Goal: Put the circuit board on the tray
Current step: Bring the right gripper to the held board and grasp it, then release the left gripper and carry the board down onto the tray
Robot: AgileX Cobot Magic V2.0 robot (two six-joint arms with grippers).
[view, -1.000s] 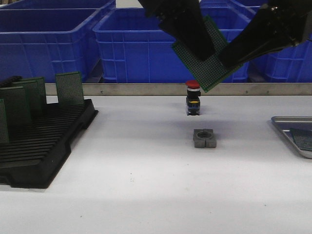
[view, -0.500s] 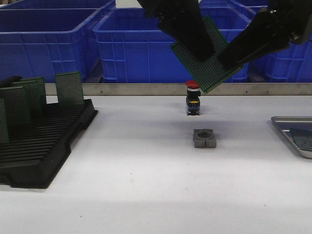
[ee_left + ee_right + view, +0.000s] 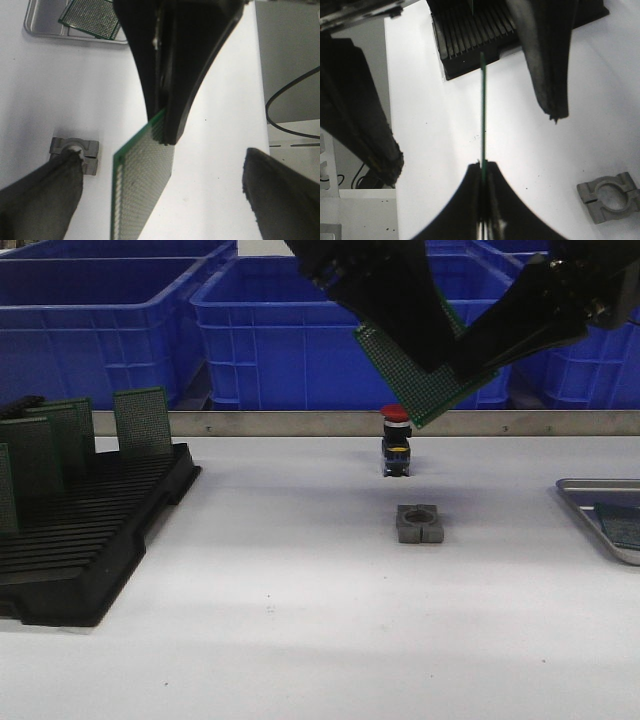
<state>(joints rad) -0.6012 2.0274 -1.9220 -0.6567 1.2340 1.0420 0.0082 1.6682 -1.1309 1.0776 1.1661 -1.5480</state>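
Cropping at the front view's top edge hides most of both arms, and the tray (image 3: 600, 502) at 3 o'clock is cut by the right edge, so only its near corner and one board lying in it show. Whether the left fingers still touch the held board is hard to make out from the front.

The right gripper (image 3: 483, 172) has its jaws pressed together on the edge of the circuit board (image 3: 425, 375), seen edge-on in its wrist view. The left gripper (image 3: 155, 200) stands wide open, its fingers (image 3: 45, 200) apart on either side of the same board, not pinching it. The board hangs tilted in the air at 12 o'clock, above the table (image 3: 300, 640) and well apart from the tray.

Counted: one held board, one in the tray, five upright in the black rack (image 3: 90, 550) at 9 o'clock, one red-capped button (image 3: 396, 443), one grey clamp block (image 3: 419, 524), several blue bins (image 3: 280, 330) behind.
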